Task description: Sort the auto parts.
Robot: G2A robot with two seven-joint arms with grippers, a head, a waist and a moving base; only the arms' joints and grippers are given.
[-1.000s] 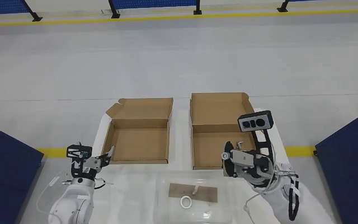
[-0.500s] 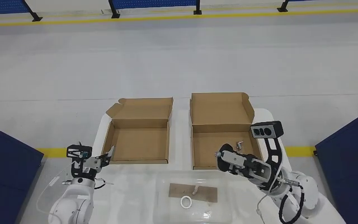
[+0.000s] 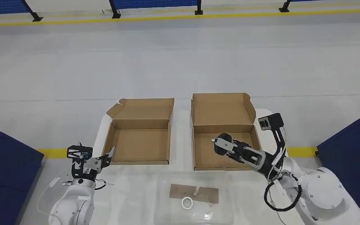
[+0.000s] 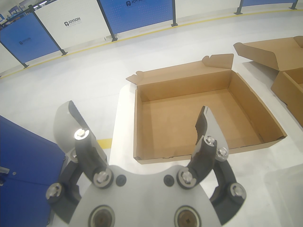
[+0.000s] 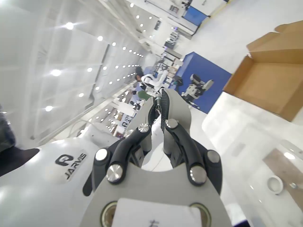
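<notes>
Two open cardboard boxes stand side by side: the left box and the right box. My left gripper hangs open by the left box's near left corner, holding nothing. My right gripper is over the right box, pointing sideways toward the left box. It is shut on a small metal part pinched at its tips. A white ring lies in the clear tray.
The clear tray at the table's front also holds a flat brown cardboard piece and a small pale part. Blue panels stand at the table's left and right sides.
My right arm has swung from the front right of the table down and left over the right box, still shut on the part. The left arm has not moved.
</notes>
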